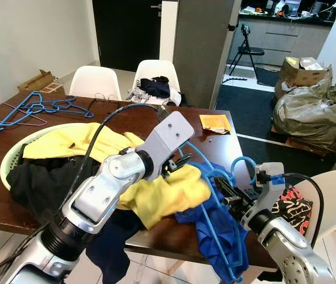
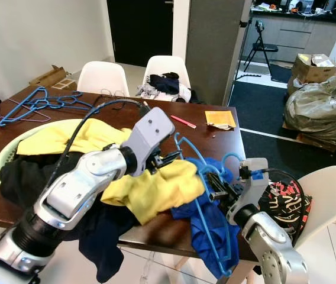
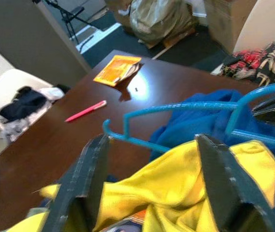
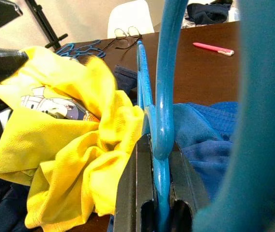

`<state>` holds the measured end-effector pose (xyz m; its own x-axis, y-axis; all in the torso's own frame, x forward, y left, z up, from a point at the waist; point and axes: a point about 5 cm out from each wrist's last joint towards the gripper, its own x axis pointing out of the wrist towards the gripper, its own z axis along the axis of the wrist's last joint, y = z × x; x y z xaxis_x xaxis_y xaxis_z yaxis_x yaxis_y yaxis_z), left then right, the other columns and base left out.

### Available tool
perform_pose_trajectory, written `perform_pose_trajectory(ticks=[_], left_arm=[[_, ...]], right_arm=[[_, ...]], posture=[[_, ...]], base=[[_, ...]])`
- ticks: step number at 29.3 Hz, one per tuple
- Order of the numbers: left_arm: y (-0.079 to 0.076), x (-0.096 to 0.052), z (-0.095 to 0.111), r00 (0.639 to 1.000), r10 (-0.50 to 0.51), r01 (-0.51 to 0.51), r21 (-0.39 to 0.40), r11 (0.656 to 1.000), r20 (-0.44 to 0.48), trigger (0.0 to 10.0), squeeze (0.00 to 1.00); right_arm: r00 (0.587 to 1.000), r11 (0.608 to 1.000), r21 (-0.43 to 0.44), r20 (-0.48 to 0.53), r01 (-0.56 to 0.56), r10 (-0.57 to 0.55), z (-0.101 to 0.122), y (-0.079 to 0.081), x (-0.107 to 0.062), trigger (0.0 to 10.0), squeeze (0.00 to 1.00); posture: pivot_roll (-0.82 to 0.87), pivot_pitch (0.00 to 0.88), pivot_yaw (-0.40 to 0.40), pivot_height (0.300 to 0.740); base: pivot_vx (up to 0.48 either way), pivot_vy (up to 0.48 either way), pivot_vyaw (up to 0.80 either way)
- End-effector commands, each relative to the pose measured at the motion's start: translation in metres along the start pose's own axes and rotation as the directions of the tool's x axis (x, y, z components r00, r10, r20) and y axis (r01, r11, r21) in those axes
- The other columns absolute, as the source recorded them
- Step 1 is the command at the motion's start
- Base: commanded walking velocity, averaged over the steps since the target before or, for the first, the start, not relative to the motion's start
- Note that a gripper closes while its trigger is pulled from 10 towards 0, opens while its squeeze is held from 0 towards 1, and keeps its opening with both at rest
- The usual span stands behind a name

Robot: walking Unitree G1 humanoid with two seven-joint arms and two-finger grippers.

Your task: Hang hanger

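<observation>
We hold the blue plastic hanger (image 2: pixel 206 177) in our right tool (image 2: pixel 221 192), clamped just below its hook; it hangs over the table (image 1: pixel 191 121) edge at about 4 o'clock, on top of a blue garment (image 2: pixel 206 222). It looks light and thin, likely springy and slick, so a grip near the stiffer neck seems wisest. Our left tool (image 3: pixel 152 183) hovers open over the yellow shirt (image 1: pixel 162 198) at the table's centre, gripping nothing. The soft, limp cloth will probably drag and snag.
</observation>
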<state>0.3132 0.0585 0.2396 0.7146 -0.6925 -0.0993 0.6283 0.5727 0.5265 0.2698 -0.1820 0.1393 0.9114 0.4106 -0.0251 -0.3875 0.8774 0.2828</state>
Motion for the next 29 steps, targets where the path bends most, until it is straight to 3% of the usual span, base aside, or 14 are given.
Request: perform_pose_trajectory(ticks=[1,3,6,7,9,11,13,14,15,16,17,23,26,29], left_arm=[[0.002,0.000,-0.003,1.000,-0.003,0.005,0.063,0.998,-0.031,10.0,1.00],[0.001,-0.003,-0.003,0.998,-0.035,0.038,0.083,0.996,-0.043,10.0,1.00],[-0.021,-0.013,-0.006,0.967,-0.228,0.236,0.062,0.970,-0.110,10.0,1.00],[-0.021,-0.013,-0.006,0.967,-0.228,0.236,0.062,0.970,-0.110,10.0,1.00],[-0.043,-0.014,-0.016,0.929,-0.338,0.347,0.042,0.937,-0.153,10.0,1.00],[-0.043,-0.014,-0.016,0.929,-0.338,0.347,0.042,0.937,-0.153,10.0,1.00],[-0.061,-0.012,-0.023,0.908,-0.391,0.396,0.002,0.918,-0.153,10.0,1.00],[-0.061,-0.012,-0.023,0.908,-0.391,0.396,0.002,0.918,-0.153,10.0,1.00],[-0.066,-0.009,-0.028,0.909,-0.385,0.387,-0.023,0.922,-0.162,10.0,0.74],[-0.066,-0.009,-0.028,0.909,-0.385,0.387,-0.023,0.922,-0.162,10.0,0.74],[-0.067,-0.007,-0.035,0.909,-0.366,0.370,-0.019,0.929,-0.199,10.0,0.00],[-0.060,-0.007,-0.053,0.908,-0.304,0.325,0.027,0.945,-0.288,10.0,0.00],[-0.025,-0.005,-0.068,0.955,-0.120,0.130,0.017,0.991,-0.270,10.0,0.00],[-0.016,-0.003,-0.068,0.971,-0.075,0.074,-0.012,0.997,-0.229,10.0,0.00]], right_arm=[[1.000,1.000,0.005,-0.005,0.010,-0.010,-0.002,-0.003,-0.001,10.0,0.00],[1.000,1.000,0.005,-0.006,0.010,-0.010,-0.001,-0.003,-0.001,10.0,0.00],[1.000,1.000,0.007,-0.007,0.013,-0.013,-0.001,-0.004,-0.001,10.0,0.00],[1.000,1.000,0.007,-0.007,0.013,-0.013,-0.001,-0.004,-0.001,10.0,0.00],[1.000,1.000,0.007,-0.007,0.013,-0.013,-0.001,-0.004,-0.002,10.0,0.00],[1.000,1.000,0.007,-0.007,0.013,-0.013,-0.001,-0.004,-0.002,10.0,0.00],[1.000,1.000,0.008,-0.007,0.014,-0.014,-0.001,-0.003,-0.002,10.0,0.00],[1.000,1.000,0.008,-0.007,0.014,-0.014,-0.001,-0.003,-0.002,10.0,0.00],[1.000,1.000,0.009,-0.007,0.016,-0.016,-0.001,-0.003,-0.002,10.0,0.00],[1.000,1.000,0.009,-0.007,0.016,-0.016,-0.001,-0.003,-0.002,10.0,0.00],[1.000,1.000,0.009,-0.007,0.017,-0.017,-0.001,-0.003,-0.003,10.0,0.00],[1.000,1.000,0.011,-0.004,0.019,-0.019,0.000,-0.003,-0.003,10.0,0.00],[1.000,1.000,0.012,-0.002,0.022,-0.022,0.001,-0.003,-0.003,10.0,0.00],[1.000,1.000,0.011,-0.002,0.023,-0.023,0.001,-0.003,-0.003,10.0,0.00]], posture=[[0.01,0.000,-0.037,0.740],[0.00,0.000,-0.033,0.740],[0.00,0.000,-0.033,0.740],[0.00,0.000,-0.033,0.740],[0.00,0.000,-0.032,0.740],[0.00,0.000,-0.032,0.740],[-0.01,0.000,-0.030,0.740],[-0.01,0.000,-0.030,0.740],[-0.01,0.000,-0.030,0.740],[-0.01,0.000,-0.030,0.740],[-0.01,0.000,-0.027,0.740],[-0.01,0.000,-0.024,0.740],[-0.02,0.000,-0.027,0.740],[-0.03,0.000,-0.030,0.740]], base=[[0.000,0.000,0.00],[0.000,0.000,0.00],[0.000,0.000,0.00],[0.000,0.000,0.00],[0.000,0.000,0.00],[0.000,0.000,0.00],[0.000,0.000,0.00],[0.000,0.000,0.00],[0.000,0.000,0.00],[0.000,0.000,0.00],[0.000,0.000,0.00],[0.000,0.000,0.00],[0.000,0.000,0.00],[0.000,0.000,0.00]])
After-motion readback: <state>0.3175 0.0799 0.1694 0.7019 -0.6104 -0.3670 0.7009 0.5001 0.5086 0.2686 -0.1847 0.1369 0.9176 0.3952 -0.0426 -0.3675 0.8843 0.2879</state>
